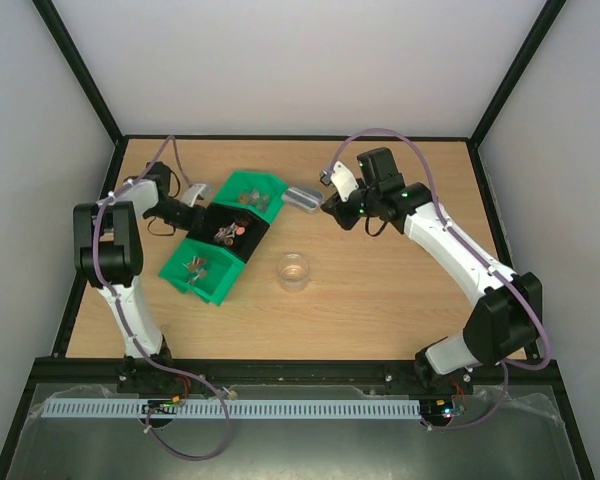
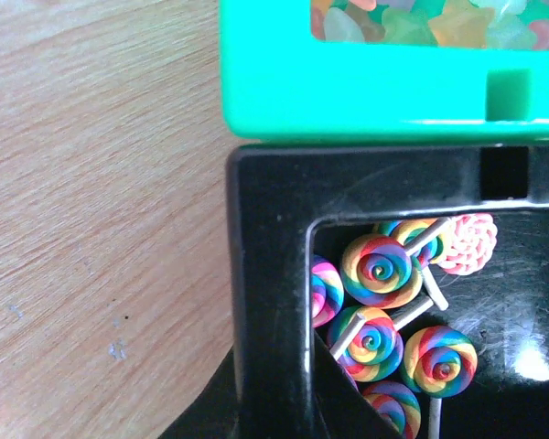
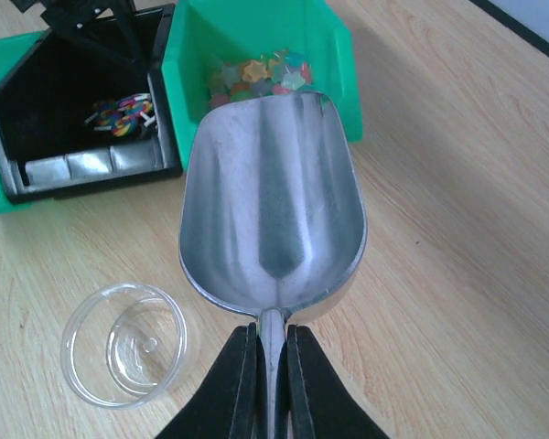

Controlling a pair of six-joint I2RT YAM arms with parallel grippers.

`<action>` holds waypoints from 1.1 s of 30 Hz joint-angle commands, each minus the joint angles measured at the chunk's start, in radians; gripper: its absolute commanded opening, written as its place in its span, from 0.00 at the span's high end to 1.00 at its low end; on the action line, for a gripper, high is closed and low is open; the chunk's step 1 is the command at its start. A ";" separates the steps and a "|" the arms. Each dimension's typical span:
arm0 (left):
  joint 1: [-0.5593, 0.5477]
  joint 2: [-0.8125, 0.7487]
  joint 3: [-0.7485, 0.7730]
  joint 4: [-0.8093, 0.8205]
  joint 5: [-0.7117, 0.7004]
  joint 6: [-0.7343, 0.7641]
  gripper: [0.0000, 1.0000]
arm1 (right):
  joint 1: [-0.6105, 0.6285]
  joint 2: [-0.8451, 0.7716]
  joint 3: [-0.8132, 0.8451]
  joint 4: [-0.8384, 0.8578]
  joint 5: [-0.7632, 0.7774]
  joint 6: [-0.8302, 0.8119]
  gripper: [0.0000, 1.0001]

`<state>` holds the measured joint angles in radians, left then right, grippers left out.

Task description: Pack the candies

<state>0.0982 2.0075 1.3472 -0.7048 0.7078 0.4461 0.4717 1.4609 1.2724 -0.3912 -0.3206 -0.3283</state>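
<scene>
The candies lie in three bins set in a row. Pastel star sweets (image 3: pixel 256 71) fill the far green bin (image 1: pixel 248 182). Rainbow swirl lollipops (image 2: pixel 380 270) lie in the black bin (image 1: pixel 250 238). More small sweets (image 1: pixel 196 267) lie in the near green bin (image 1: pixel 216 287). My left gripper (image 2: pixel 274 389) is shut on the black bin's wall (image 2: pixel 270 274), one finger inside and one outside. My right gripper (image 3: pixel 273 366) is shut on the handle of the empty silver metal scoop (image 3: pixel 273 210), whose mouth is just short of the far green bin's front (image 3: pixel 339 101).
A small clear round jar (image 3: pixel 123 343) stands empty on the wooden table to the left of the scoop; it also shows in the top view (image 1: pixel 294 271). The black frame rail (image 1: pixel 300 368) runs along the near table edge.
</scene>
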 commanded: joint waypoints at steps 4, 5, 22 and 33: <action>-0.080 -0.190 -0.088 0.105 -0.105 0.005 0.98 | 0.057 0.095 0.166 -0.183 0.077 0.001 0.99; -0.088 -0.204 -0.099 0.116 -0.120 0.002 0.98 | 0.065 0.113 0.180 -0.199 0.090 0.001 0.99; -0.175 -0.318 -0.220 0.187 -0.345 -0.024 0.98 | 0.155 0.377 0.435 -0.388 0.219 -0.009 0.99; -0.212 -0.324 -0.236 0.219 -0.418 -0.038 0.98 | 0.180 0.562 0.687 -0.632 0.264 -0.104 0.99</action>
<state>-0.1047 1.7321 1.1095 -0.5228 0.2676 0.4335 0.6312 1.9919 1.8946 -0.8677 -0.0917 -0.3866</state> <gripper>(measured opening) 0.065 0.057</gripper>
